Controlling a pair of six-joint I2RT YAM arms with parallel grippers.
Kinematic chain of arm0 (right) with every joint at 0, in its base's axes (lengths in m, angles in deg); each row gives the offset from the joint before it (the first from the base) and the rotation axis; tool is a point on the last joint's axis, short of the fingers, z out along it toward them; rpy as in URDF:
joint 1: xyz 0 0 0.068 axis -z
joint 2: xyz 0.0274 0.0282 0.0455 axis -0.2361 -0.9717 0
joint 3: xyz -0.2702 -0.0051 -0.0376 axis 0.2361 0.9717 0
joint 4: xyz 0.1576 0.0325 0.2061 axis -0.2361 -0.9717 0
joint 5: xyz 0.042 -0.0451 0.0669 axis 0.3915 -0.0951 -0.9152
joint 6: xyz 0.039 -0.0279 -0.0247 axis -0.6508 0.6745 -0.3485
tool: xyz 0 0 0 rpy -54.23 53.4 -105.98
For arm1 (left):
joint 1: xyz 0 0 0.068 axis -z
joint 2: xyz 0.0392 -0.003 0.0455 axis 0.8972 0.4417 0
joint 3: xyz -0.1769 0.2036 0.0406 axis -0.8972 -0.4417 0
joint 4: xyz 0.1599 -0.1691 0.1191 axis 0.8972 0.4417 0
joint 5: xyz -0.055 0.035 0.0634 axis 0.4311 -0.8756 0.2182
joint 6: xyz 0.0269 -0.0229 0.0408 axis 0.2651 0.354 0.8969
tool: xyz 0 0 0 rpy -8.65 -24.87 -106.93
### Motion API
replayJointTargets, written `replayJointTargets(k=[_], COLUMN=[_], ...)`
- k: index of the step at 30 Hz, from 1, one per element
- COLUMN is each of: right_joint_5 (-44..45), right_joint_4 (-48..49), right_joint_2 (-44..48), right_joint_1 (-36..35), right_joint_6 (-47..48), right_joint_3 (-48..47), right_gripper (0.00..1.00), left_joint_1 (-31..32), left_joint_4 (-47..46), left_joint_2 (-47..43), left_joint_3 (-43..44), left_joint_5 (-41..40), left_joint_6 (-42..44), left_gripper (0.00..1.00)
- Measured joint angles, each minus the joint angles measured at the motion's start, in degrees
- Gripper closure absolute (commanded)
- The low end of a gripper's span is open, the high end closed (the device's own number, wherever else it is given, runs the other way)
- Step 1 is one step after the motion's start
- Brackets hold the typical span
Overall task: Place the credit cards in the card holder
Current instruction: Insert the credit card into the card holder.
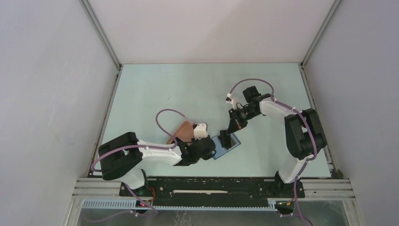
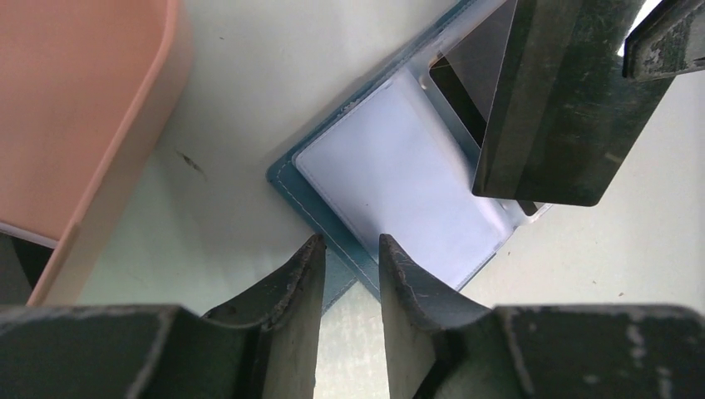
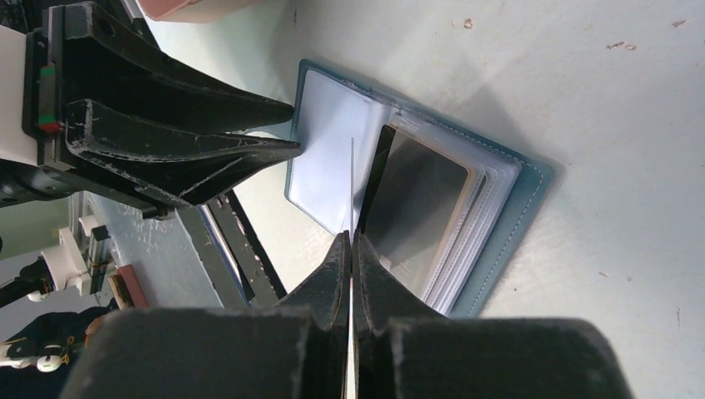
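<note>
Looking down from above, the holder (image 1: 229,149) lies open and flat on the worktop (image 1: 155,94), near the front edge and between the two arms. Its long axis runs askew, from near-left to far-right. One tray (image 1: 181,131) sits just beside it on the left, partly under the left arm. The left gripper (image 1: 213,149) is at the holder's left end. The right gripper (image 1: 231,127) hangs over its far side, clenched on one dark card (image 1: 226,138) that stands on edge above the open pages.

From the left wrist, a corner of the blue cover points toward the camera, and the cover's edge passes between the two fingertips. The jaws are narrow, but whether they press the cover I cannot tell. Clear sleeves (image 2: 391,174) fill the open page. The card stands upright beyond them with its lower edge down at the sleeves, blocking the view of the far page. The tray's pink wall is off to the left, apart from the holder.

From the right wrist, the fingers are pressed together on the card, which shows edge-on as a thin line running away from the tips, over the holder's fold. Here the holder's length runs from upper left to lower right. A dark rectangle (image 3: 420,208) lies flat on the right-hand stack of sleeves; card or reflection, I cannot tell. The left gripper's tips sit at the left page's outer edge. Counted: one holder, one tray, one card for certain.
</note>
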Motion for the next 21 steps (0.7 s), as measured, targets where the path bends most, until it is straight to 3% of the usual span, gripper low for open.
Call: replayJointTargets(k=[21], right_joint_5=[3.6], right_joint_4=[-1.6], right_joint_2=[-2.3], right_joint_1=[0.0], right_joint_6=[0.6], right_joint_3=[0.0], right_gripper=[1.0], left_joint_1=[-1.0], left_joint_4=[-1.1], left_joint_2=[0.7], left_joint_3=[0.3], left_joint_5=[1.0], left_joint_6=[0.8], left_gripper=[0.67])
